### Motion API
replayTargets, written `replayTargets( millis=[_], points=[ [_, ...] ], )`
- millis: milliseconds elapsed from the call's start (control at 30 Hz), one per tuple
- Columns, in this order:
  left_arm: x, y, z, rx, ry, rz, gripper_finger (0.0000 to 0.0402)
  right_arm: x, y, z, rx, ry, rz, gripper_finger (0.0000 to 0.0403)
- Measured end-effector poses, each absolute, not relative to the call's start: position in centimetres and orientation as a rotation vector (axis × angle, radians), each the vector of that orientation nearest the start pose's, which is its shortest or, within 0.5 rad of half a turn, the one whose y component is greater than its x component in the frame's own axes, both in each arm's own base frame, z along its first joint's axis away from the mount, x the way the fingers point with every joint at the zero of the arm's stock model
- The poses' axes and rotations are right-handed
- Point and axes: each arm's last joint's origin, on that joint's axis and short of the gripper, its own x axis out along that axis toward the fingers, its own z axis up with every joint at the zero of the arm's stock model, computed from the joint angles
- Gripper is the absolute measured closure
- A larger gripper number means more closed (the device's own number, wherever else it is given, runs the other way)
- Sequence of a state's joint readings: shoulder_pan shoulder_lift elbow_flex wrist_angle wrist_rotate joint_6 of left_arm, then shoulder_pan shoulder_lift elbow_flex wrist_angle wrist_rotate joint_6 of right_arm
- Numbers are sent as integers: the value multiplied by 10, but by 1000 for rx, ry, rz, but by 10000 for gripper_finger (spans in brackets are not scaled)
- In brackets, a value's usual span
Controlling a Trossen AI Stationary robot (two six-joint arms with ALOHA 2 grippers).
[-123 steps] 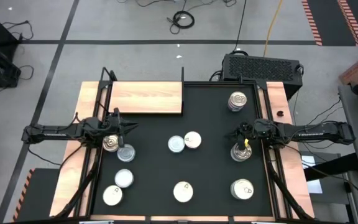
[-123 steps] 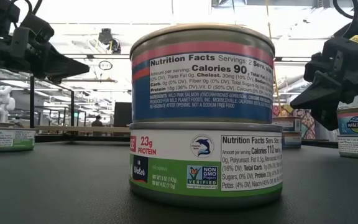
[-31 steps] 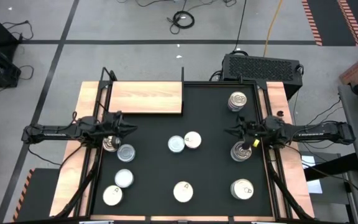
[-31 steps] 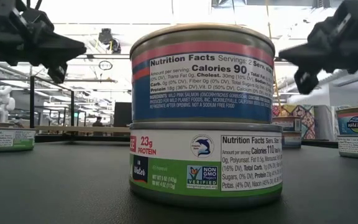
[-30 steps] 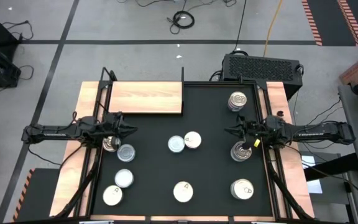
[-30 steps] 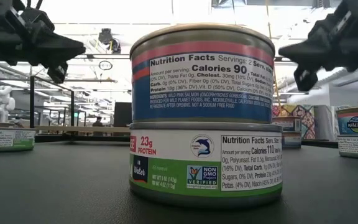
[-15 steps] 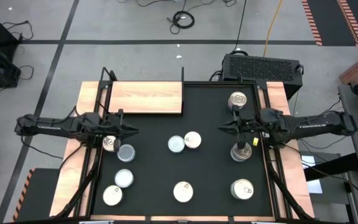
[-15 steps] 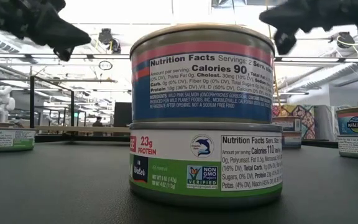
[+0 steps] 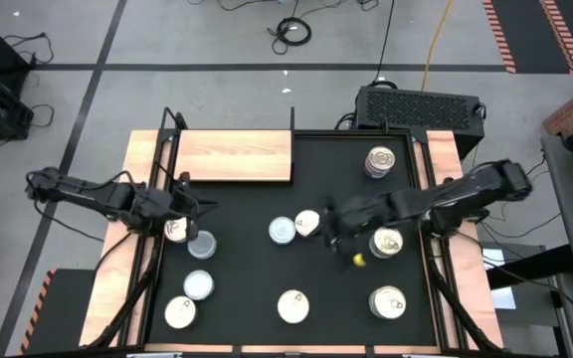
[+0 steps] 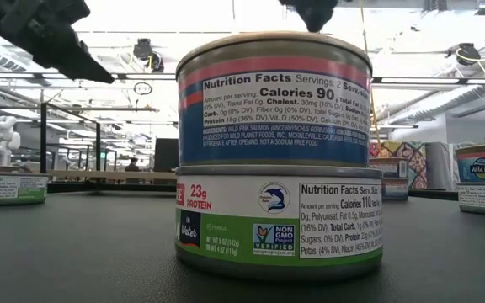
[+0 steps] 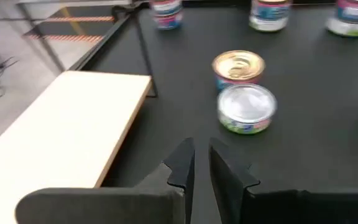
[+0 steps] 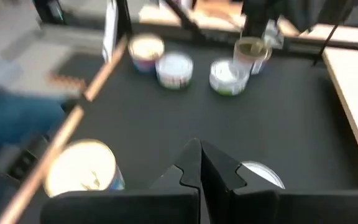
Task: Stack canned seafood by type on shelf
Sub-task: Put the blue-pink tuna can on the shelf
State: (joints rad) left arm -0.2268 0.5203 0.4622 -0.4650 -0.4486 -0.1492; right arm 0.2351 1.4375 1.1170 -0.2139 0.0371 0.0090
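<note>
Round tins stand on the black mat (image 9: 257, 268). A cream-lidded tin (image 9: 308, 224) and a silver tin (image 9: 282, 231) sit side by side in the middle. A gold tin (image 9: 176, 230) and a silver tin (image 9: 202, 244) stand at the left. A blue-and-pink tin rests on a green-and-white one as a stack (image 10: 274, 160) near the near edge. The wooden shelf (image 9: 233, 157) lies bare at the far left. My left gripper (image 9: 195, 206) is shut above the mat beside the gold tin. My right gripper (image 9: 330, 219) is shut, raised, just right of the middle pair.
More tins stand at the right: a tall one (image 9: 380, 161) at the far side, one (image 9: 387, 242) under the right arm, one (image 9: 388, 301) near the near edge. Two more (image 9: 198, 285), (image 9: 179, 313) stand at the near left. Bare mat lies between shelf and middle pair.
My right gripper has swung from the table's right side toward the middle, ending beside the middle pair of tins, and has risen. My left gripper has also risen, staying over the left side. No tin has moved.
</note>
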Motion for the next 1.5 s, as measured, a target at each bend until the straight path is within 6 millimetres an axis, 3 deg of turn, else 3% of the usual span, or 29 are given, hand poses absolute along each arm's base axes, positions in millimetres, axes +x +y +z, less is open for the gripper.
replayTargets(
  millis=[300,500,667,933,1067,1300,1500],
  points=[
    [128,-19,239,39,394,325,352,377,109,265,-325,742,211,395],
    [138,-21,243,97,352,318,352,399,117,240,-458,809,234,351],
    [149,-25,246,166,313,262,334,405,114,224,-463,861,214,302],
    [171,-31,231,225,390,231,257,404,108,211,-530,949,61,251],
    [183,-34,229,272,362,216,231,400,106,208,-477,1006,32,243],
    [193,-38,224,328,369,164,226,398,106,207,-458,1028,23,243],
    [194,-39,222,326,376,139,226,406,107,185,-505,1050,39,243]
  ],
)
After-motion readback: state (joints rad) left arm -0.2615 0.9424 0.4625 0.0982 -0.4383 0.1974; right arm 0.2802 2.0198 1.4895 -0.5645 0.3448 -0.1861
